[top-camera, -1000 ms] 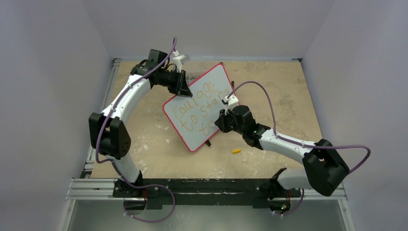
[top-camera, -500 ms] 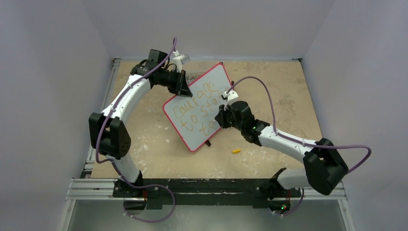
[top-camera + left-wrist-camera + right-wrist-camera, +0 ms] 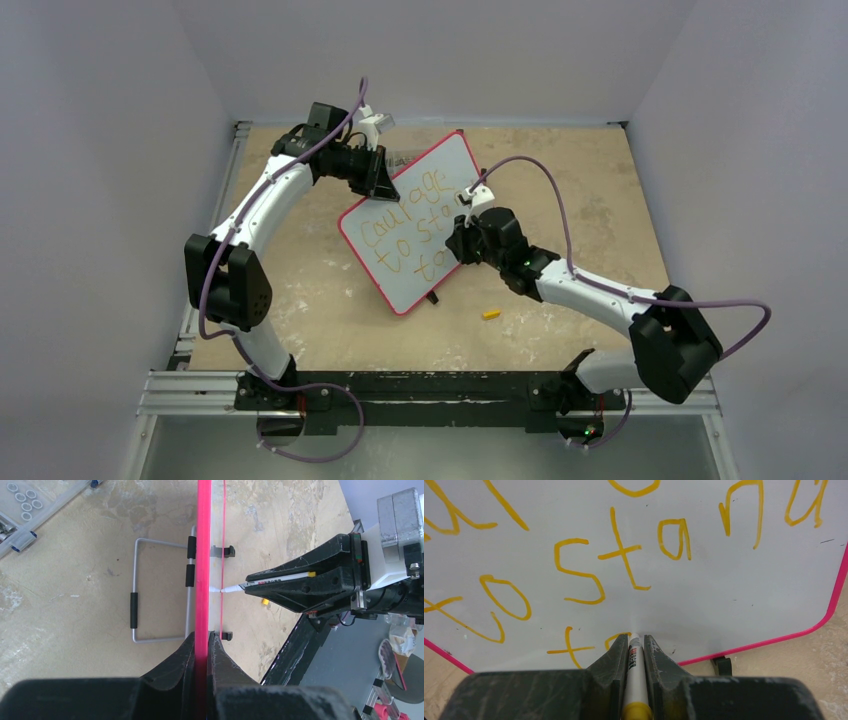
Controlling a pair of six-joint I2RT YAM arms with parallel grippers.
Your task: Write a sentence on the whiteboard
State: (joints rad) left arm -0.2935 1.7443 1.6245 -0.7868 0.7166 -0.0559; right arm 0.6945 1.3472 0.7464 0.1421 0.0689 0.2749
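At mid tabletop (image 3: pixel 580 200), the whiteboard (image 3: pixel 446 156) stands on edge. Its long axis runs near-left to far-right and its written face is turned toward the right arm. Left jaws are clenched on the top rim, above the first line. Right jaws are clenched on a marker (image 3: pixel 635 672) held about square to the face, tip low on the board, apparently touching. Sentence (image 3: pixel 620 554): "to stand" reads whole; the third line shows a "t" and a part-formed letter at the tip. Next stroke likely carries rightward along that line.
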